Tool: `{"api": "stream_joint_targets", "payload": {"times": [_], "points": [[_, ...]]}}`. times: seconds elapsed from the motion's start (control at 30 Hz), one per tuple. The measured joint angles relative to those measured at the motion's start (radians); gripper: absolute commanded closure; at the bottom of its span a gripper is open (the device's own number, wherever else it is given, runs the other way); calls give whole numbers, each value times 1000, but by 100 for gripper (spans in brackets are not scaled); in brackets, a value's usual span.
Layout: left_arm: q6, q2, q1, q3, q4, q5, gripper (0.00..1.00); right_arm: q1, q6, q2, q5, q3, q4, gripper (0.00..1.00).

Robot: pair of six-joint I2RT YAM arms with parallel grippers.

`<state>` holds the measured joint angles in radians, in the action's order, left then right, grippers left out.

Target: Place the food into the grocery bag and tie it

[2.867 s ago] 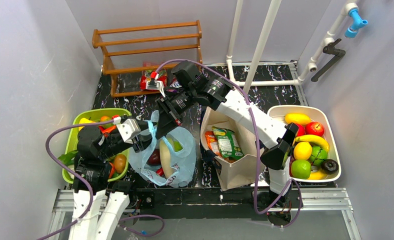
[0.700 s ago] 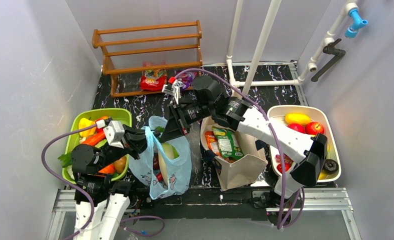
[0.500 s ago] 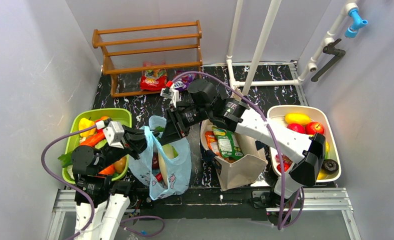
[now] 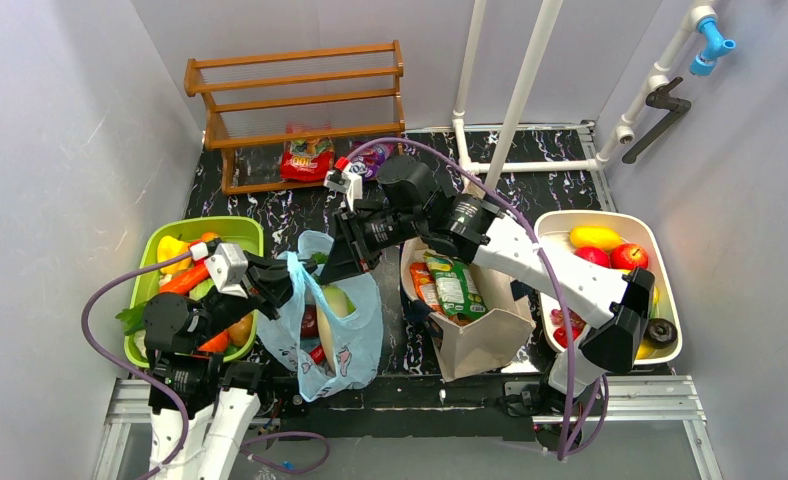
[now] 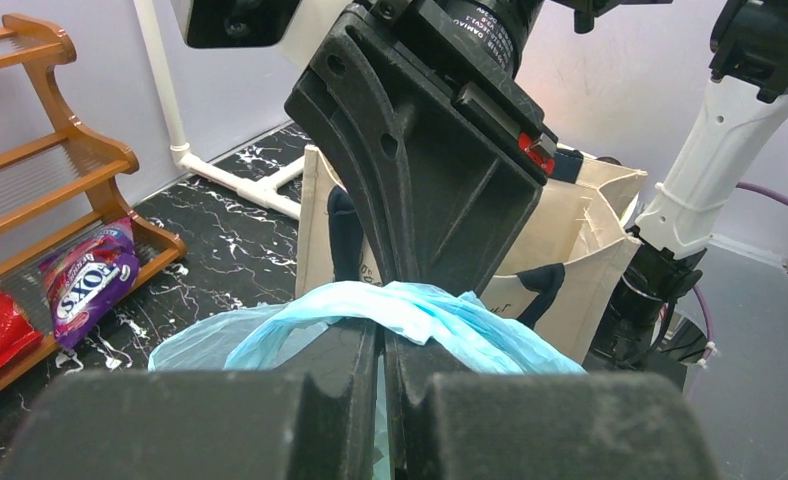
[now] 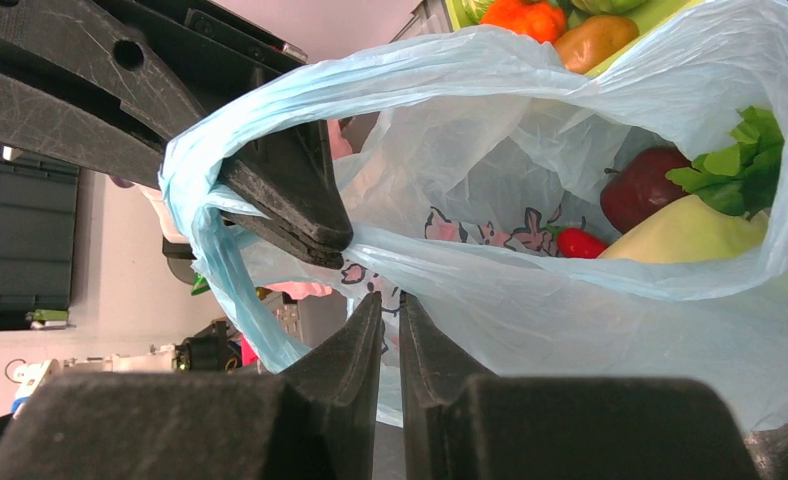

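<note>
White-walled booth with a black marbled tabletop [image 4: 270,205]. I'm reading the overhead view like a clock, with 12 at the back wall.

- **Wooden rack** [image 4: 295,100]: at 11, against the wall, with a red snack bag [image 4: 307,160] on its lowest shelf.
- **Canvas tote** [image 4: 475,335]: the beige one, standing open at roughly 4. A green packet [image 4: 457,285] and an orange packet [image 4: 422,285] are inside it.
- **White tub** [image 4: 662,290]: at 3, full of yellow and red fruit.
- **Green bin** [image 4: 170,232]: at 9, loaded with veg.
- **Grocery bag** [image 4: 355,345]: the light-blue one sits between the bin and the tote at about 7, mouth up, and both arms meet over its 12 o'clock edge.

The left gripper [image 5: 380,335] is clamped down to a hairline gap. A twisted handle [image 5: 420,310] of the bag is draped across its tips, with plastic showing in the slit, so it's holding the bag.

The right gripper [image 6: 390,300] reaches in from 1 o'clock. Its fingers are drawn nearly together, with the tips right against the bag's film just beside the left one's tips. I honestly can't tell if any plastic is actually caught between them.

Inside the bag, from the right wrist view:
- a dark red apple [image 6: 645,190]
- a pale yellow-green piece [image 6: 690,235] touching it
- some leafy green [image 6: 745,165] on top
- a small red pepper [image 6: 580,242] lower down
</note>
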<state>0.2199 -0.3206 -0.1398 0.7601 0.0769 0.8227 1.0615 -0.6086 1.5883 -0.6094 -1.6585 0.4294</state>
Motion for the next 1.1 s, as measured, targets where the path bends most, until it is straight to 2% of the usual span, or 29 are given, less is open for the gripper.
{"api": "stream_joint_targets", "payload": {"times": [0.37,0.9,1.1], "points": [[0,25,0,0,34,-37,100,57,-47,44,-43,2,-117,79],[-11,29,0,4,52,-82,100,97,-98,43,-115,76,-320,62],[-28,10,0,32,72,-86,100,100,-95,41,-135,103,-346,62]]}}
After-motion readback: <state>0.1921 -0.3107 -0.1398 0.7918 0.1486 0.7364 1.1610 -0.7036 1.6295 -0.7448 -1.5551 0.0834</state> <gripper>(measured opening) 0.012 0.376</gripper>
